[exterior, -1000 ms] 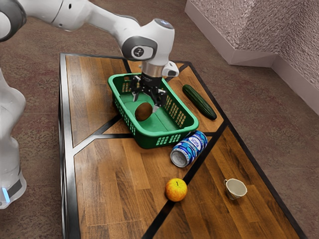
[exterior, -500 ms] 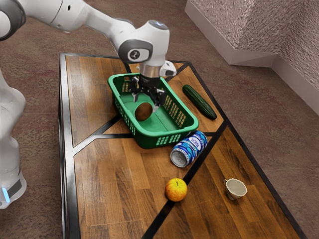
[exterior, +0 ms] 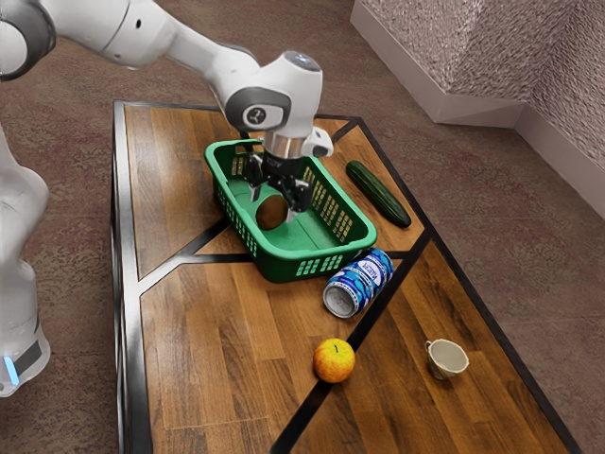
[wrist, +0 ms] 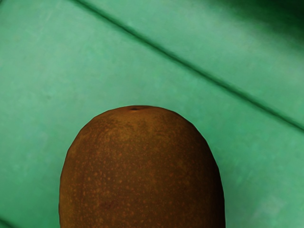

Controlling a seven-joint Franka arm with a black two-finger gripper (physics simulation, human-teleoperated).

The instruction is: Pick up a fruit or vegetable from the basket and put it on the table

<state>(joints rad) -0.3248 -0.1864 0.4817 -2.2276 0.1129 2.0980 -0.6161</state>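
Gripper, fingers apart, sits lower than before around the kiwi in the upper-centre green basket; closure likely next.

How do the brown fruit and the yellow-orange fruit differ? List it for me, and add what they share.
Colour: the brown fruit is dark and speckled; the yellow-orange fruit is much brighter.
Shape: the brown fruit is oval, while the yellow-orange fruit is nearly round.
Place: the brown fruit is in the green basket; the yellow-orange fruit sits on the table.
Shared: both look whole and uncut.
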